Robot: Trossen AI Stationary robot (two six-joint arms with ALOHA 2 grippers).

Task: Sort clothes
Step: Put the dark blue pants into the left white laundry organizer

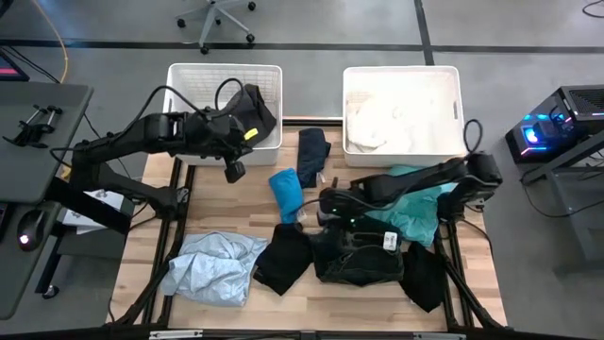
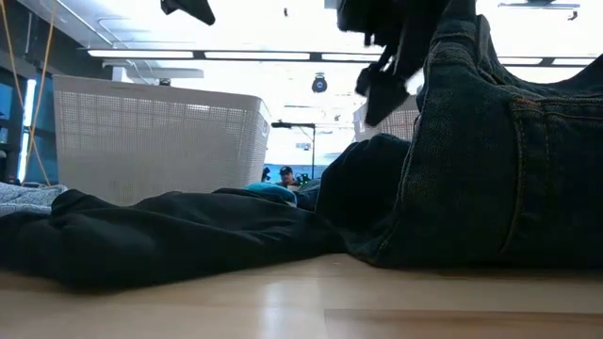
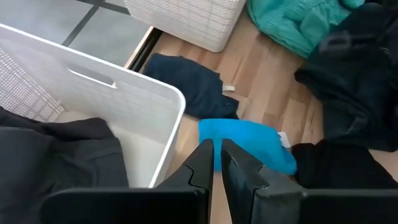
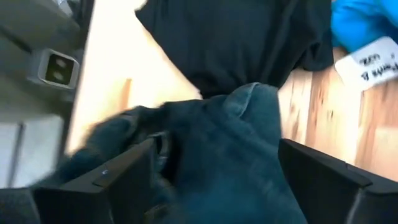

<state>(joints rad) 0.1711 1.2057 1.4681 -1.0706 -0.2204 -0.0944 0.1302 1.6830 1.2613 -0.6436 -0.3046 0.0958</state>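
Note:
My right gripper (image 1: 326, 203) is at the table's middle, over the far left edge of a dark denim garment (image 1: 363, 255), which rises in a tall bunch in the low view (image 2: 509, 160). My left gripper (image 1: 234, 172) is shut and empty, just off the near right corner of the left white basket (image 1: 203, 76). A black garment (image 1: 257, 109) lies in that basket. The right basket (image 1: 401, 74) holds white clothes (image 1: 396, 118). Navy (image 1: 311, 151), bright blue (image 1: 286, 194), teal (image 1: 415, 203), pale blue (image 1: 212, 264) and black (image 1: 283, 255) garments lie on the table. My right gripper is open and empty above the denim garment (image 4: 236, 143), its two fingers (image 4: 134, 168) wide apart. The fingers slant down from the table's right side. The whole denim garment lies on the table.
Another black garment (image 1: 425, 279) lies at the near right. A white tag (image 4: 370, 62) lies beside the bright blue garment. Bare wood shows along the near edge (image 1: 321, 307) and at the far left (image 1: 160, 189). An office chair (image 1: 217, 19) stands beyond the table.

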